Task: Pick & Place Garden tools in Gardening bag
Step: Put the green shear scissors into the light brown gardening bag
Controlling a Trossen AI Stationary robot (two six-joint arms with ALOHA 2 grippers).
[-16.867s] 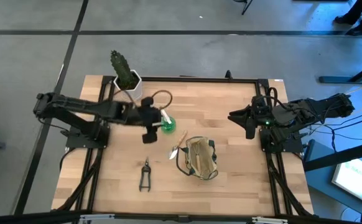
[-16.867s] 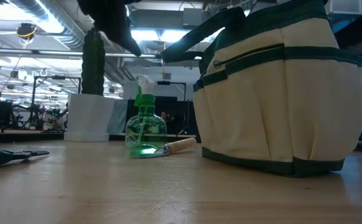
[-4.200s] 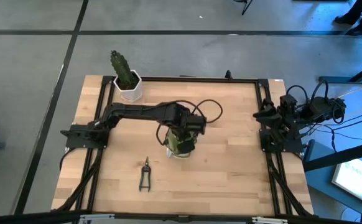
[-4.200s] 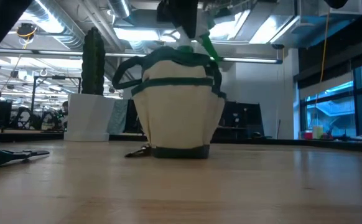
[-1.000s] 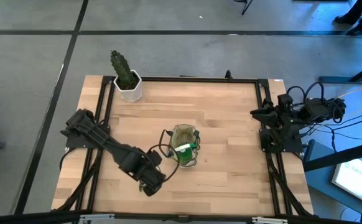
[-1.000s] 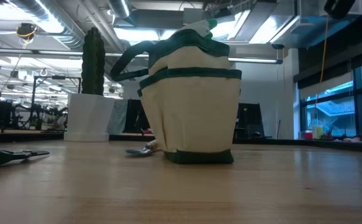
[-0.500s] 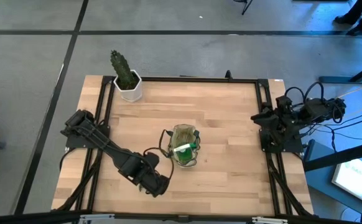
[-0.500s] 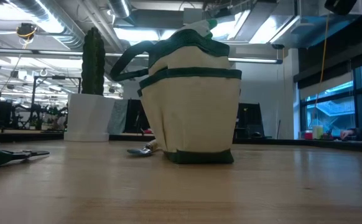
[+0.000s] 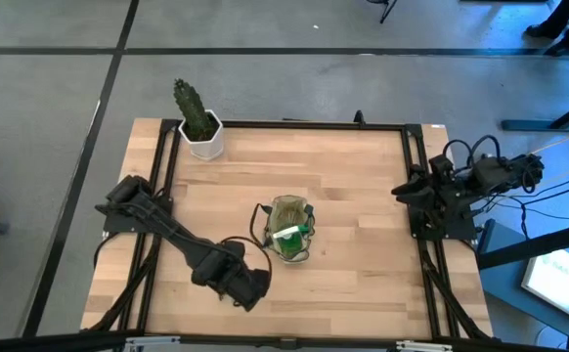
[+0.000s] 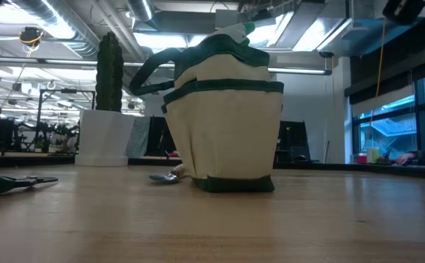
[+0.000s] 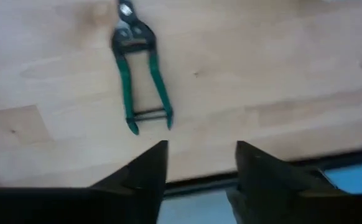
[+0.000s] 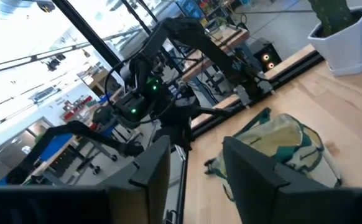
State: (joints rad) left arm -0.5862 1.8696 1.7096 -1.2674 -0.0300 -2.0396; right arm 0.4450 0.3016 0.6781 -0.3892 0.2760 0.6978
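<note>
The khaki gardening bag (image 9: 289, 227) stands upright on the middle of the table, also in the low view (image 10: 227, 124). The green spray bottle's white-and-green top (image 9: 290, 234) sticks out of it. The pruning shears (image 11: 139, 74), with green handles, lie flat on the table near the near edge, also in the low view (image 10: 12, 183). My left gripper (image 11: 199, 155) is open above the table just beyond the shears' handle ends; in the high view (image 9: 250, 290) it hides them. A metal tool end (image 10: 165, 176) lies by the bag's base. My right gripper (image 12: 196, 162) is open at the right edge.
A cactus in a white pot (image 9: 199, 125) stands at the far left corner, also in the low view (image 10: 106, 135). The table's near edge (image 11: 243, 177) runs close under my left gripper's fingers. Bare wood lies to the right of the bag.
My left gripper has moved well toward the table's near edge, low over the shears, staying open. The bag has shifted a little toward the table's left and far edges; the shears have kept still.
</note>
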